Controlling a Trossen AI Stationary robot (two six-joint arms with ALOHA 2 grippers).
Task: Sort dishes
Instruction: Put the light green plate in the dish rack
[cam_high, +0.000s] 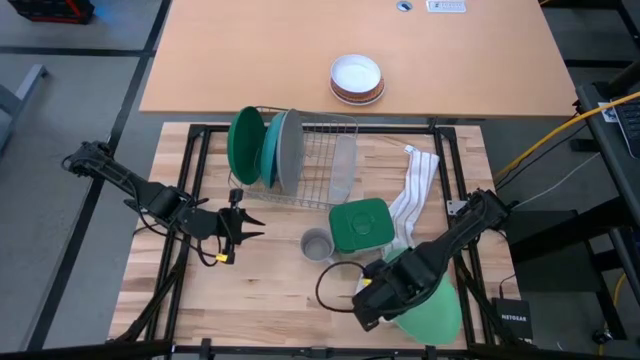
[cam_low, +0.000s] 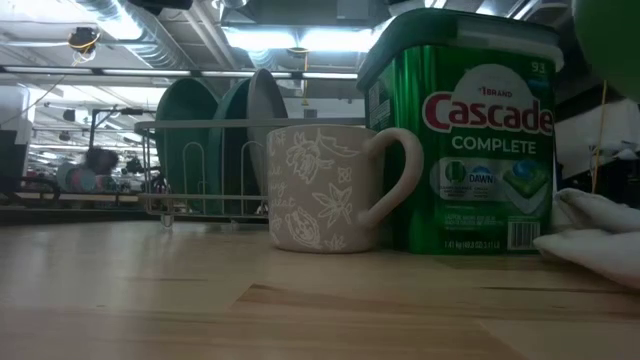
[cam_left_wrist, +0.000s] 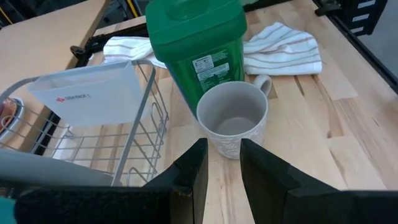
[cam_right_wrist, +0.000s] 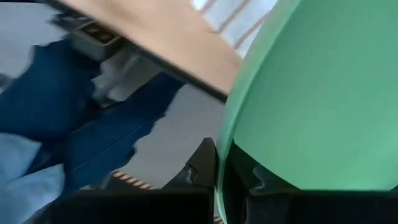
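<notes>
Right claw (cam_high: 385, 300) pinches the round flat light green plate (cam_high: 432, 308) by its rim; thin edge-grip risks slipping onto worktop (cam_high: 260, 290).

The high view looks straight down on the wooden table (cam_high: 260, 290); the low view, level with its surface, sits close to the patterned grey ceramic mug (cam_low: 320, 190) (the high and left wrist views share it).
</notes>
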